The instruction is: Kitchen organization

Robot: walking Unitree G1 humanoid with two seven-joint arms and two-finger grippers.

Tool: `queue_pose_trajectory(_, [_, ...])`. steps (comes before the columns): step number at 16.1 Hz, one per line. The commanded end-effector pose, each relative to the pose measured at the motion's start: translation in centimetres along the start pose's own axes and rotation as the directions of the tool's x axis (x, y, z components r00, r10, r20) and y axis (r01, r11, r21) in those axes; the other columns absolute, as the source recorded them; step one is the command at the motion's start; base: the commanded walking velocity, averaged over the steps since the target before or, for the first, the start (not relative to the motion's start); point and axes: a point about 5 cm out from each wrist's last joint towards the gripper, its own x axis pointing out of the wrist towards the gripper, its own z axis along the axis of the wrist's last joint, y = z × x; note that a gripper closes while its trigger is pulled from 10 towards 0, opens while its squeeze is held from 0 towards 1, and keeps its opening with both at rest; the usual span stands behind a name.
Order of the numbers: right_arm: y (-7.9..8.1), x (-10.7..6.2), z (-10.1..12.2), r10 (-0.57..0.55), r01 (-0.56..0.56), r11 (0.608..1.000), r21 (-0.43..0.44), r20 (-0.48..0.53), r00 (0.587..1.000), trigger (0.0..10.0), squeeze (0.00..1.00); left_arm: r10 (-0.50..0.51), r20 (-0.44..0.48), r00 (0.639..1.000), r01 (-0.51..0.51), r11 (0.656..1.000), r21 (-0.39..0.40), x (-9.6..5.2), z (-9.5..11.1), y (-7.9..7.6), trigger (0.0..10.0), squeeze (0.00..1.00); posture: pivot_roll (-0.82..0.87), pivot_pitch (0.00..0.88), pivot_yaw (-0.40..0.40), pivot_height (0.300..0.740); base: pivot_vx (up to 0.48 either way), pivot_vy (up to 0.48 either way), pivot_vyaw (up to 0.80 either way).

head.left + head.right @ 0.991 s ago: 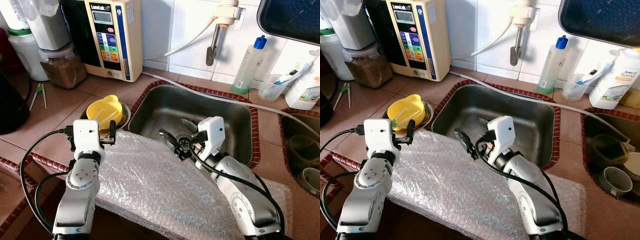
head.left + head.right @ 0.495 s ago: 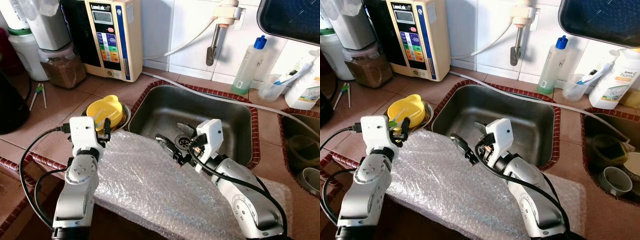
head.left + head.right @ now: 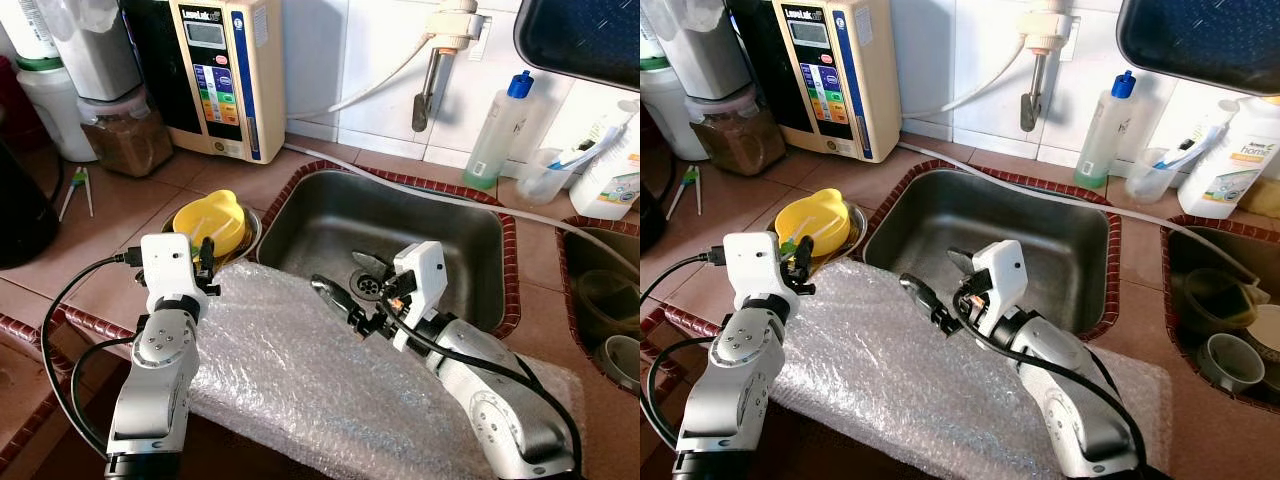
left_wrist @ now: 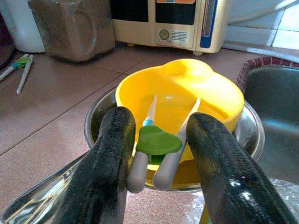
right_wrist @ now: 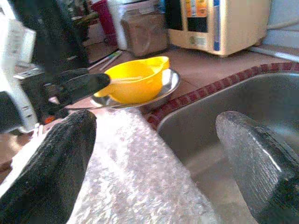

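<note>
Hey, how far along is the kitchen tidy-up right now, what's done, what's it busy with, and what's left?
Nothing looks put away yet. In hand: the left gripper is closing around the green-topped utensils lying in the yellow bowl, which sits in a metal bowl beside the sink. The right gripper hangs open over the bubble wrap at the sink's edge, holding nothing. Left: lifting the utensils out, then dealing with the bowls and bubble wrap.

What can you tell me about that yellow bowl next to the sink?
The yellow bowl looks like glossy plastic, rounded, with a lobe at its far rim. It sits upright inside a shallow steel dish on the brown tiled counter, left of the sink. Two pale utensils with a green tab lean against its near rim, their tips inside. The left hand is right at it, open, fingers on either side of the utensil handles.
</note>
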Motion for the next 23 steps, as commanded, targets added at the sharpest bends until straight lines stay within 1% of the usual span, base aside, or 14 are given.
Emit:
queue_pose_trajectory(1, [0.3, -0.2, 0.4, 0.033, -0.033, 0.999, 0.000, 0.005, 0.999, 10.0, 0.00, 0.011, -0.011, 1.000, -0.011, 1.000, 0.003, 0.1, 0.0, 0.1, 0.7, 0.00, 0.00, 0.009, 0.011, 0.740, 0.000, 0.000, 0.00])
queue_pose_trajectory(2, [0.3, -0.3, 0.4, 0.042, -0.042, 0.999, 0.001, 0.003, 0.999, 10.0, 0.00, 0.018, -0.011, 1.000, -0.018, 1.000, 0.005, 0.2, 0.0, 0.2, 0.7, 0.00, 0.00, 0.008, 0.012, 0.740, 0.000, 0.000, 0.00])
queue_pose_trajectory(3, [0.3, -0.4, 0.4, 0.050, -0.050, 0.999, 0.001, 0.004, 0.999, 10.0, 0.00, 0.027, -0.013, 1.000, -0.027, 1.000, 0.007, 0.2, 0.0, 0.3, 0.0, 0.00, 0.00, 0.005, 0.011, 0.740, 0.000, 0.000, 0.00])
queue_pose_trajectory(6, [0.0, -0.4, 0.7, 0.062, -0.062, 0.998, 0.000, 0.008, 0.998, 10.0, 0.00, 0.029, -0.013, 1.000, -0.028, 1.000, 0.008, 0.2, -0.1, 0.3, 0.0, 0.00, 0.01, 0.001, 0.012, 0.740, 0.000, 0.000, 0.00])
queue_pose_trajectory(10, [-0.5, -0.3, 0.6, 0.042, -0.042, 0.999, 0.004, -0.007, 0.999, 10.0, 0.00, 0.034, 0.000, 0.999, -0.034, 0.999, 0.009, 0.2, 0.4, 0.6, 0.0, 0.00, 0.02, 0.008, 0.017, 0.740, 0.000, 0.000, 0.00])
queue_pose_trajectory(13, [-0.6, -0.3, 0.3, 0.040, -0.039, 0.999, 0.011, -0.016, 0.999, 10.0, 0.00, 0.034, 0.039, 0.999, -0.035, 0.999, 0.023, 0.1, 1.3, 0.5, 0.0, 0.00, 0.02, 0.012, 0.021, 0.740, 0.000, 0.000, 0.00])
queue_pose_trajectory(14, [-0.5, -0.3, 0.4, 0.056, -0.055, 0.998, 0.031, -0.008, 0.998, 10.0, 0.00, 0.016, 0.064, 0.998, -0.019, 0.999, 0.044, 0.1, 1.6, 0.3, 0.0, 0.00, 0.02, 0.012, 0.023, 0.740, 0.000, 0.000, 0.00])
queue_pose_trajectory(15, [-0.7, -0.2, 0.6, 0.039, -0.038, 0.999, 0.034, -0.001, 0.999, 10.0, 0.00, 0.010, 0.083, 0.996, -0.015, 0.998, 0.061, 0.2, 1.9, 0.2, 0.0, 0.00, 0.02, 0.015, 0.026, 0.740, 0.000, 0.000, 0.00])
queue_pose_trajectory(17, [-1.1, -0.2, 0.7, 0.011, -0.011, 1.000, 0.028, 0.008, 1.000, 10.0, 0.00, 0.008, 0.098, 0.995, -0.014, 0.998, 0.068, 0.3, 2.2, 0.2, 0.0, 0.00, 0.02, 0.015, 0.026, 0.740, 0.000, 0.000, 0.00])
queue_pose_trajectory(19, [-1.4, -0.1, 0.9, -0.019, 0.019, 1.000, 0.021, 0.015, 1.000, 10.0, 0.00, -0.032, 0.158, 0.987, 0.017, 0.995, 0.096, 0.2, 3.2, -0.4, 0.0, 0.00, 0.02, 0.016, 0.026, 0.740, 0.000, 0.000, 0.00])
queue_pose_trajectory(20, [-1.9, 0.0, 1.2, -0.074, 0.073, 0.997, 0.025, 0.045, 0.996, 10.0, 0.00, -0.076, 0.183, 0.980, 0.057, 0.993, 0.103, 0.1, 3.5, -1.1, 0.0, 0.00, 0.02, 0.016, 0.023, 0.740, 0.000, 0.000, 0.00])
queue_pose_trajectory(21, [-2.4, 0.2, 1.6, -0.126, 0.122, 0.991, 0.056, 0.083, 0.989, 10.0, 0.00, -0.129, 0.214, 0.968, 0.106, 0.987, 0.118, 0.0, 4.0, -1.9, 0.0, 0.00, 0.02, 0.017, 0.022, 0.740, 0.000, 0.000, 0.00])
queue_pose_trajectory(22, [-2.8, 0.3, 2.0, -0.159, 0.145, 0.982, 0.118, 0.115, 0.981, 10.0, 0.00, -0.173, 0.245, 0.954, 0.144, 0.980, 0.135, -0.2, 4.4, -2.6, 0.0, 0.00, 0.02, 0.018, 0.022, 0.740, 0.000, 0.000, 0.00])
queue_pose_trajectory(23, [-3.6, 0.3, 2.3, -0.204, 0.183, 0.971, 0.152, 0.138, 0.969, 10.0, 0.00, -0.218, 0.261, 0.940, 0.189, 0.973, 0.133, -0.3, 4.7, -3.3, 0.0, 0.00, 0.02, 0.019, 0.019, 0.740, 0.000, 0.000, 0.00])
